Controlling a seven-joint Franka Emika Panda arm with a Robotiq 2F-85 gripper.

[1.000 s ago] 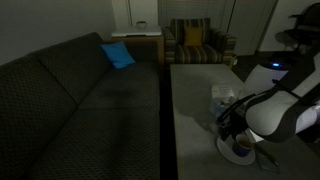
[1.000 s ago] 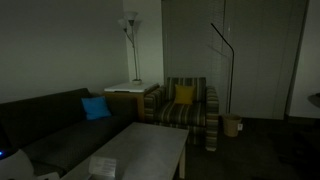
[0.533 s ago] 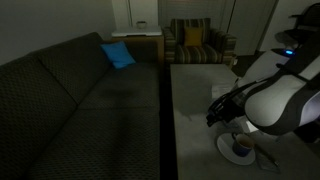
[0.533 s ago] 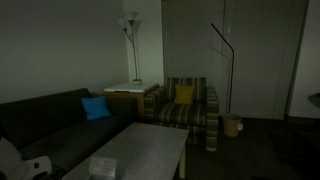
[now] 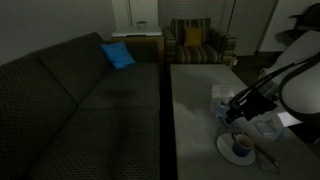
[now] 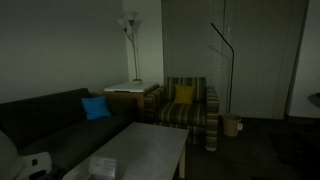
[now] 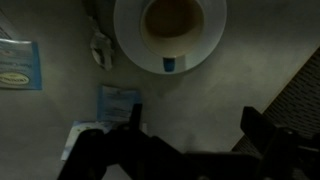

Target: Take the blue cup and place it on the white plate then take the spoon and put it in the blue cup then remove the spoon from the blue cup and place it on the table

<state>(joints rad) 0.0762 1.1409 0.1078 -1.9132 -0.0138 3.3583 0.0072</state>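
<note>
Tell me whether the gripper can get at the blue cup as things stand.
Probably yes: the gripper hangs open just off the white plate, and the blue cup stands alone on it, nothing in between.

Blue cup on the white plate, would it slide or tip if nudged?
The short round dark blue cup probably resists tipping, being squat and upright. On the flat round white plate, it may slide, since the surface looks smooth. Likely rigid, possibly breakable.

light: dim | left: dark patterned sofa (image 5: 80, 100), blue cushion (image 5: 117, 55) at its far end | right: grey coffee table (image 5: 190, 100) beside sofa | far: striped armchair (image 5: 195, 45) with yellow cushion (image 5: 192, 37), side table (image 6: 130, 90), floor lamp (image 6: 133, 50), arc lamp (image 6: 232, 80), plain wall (image 6: 60, 40)
</note>
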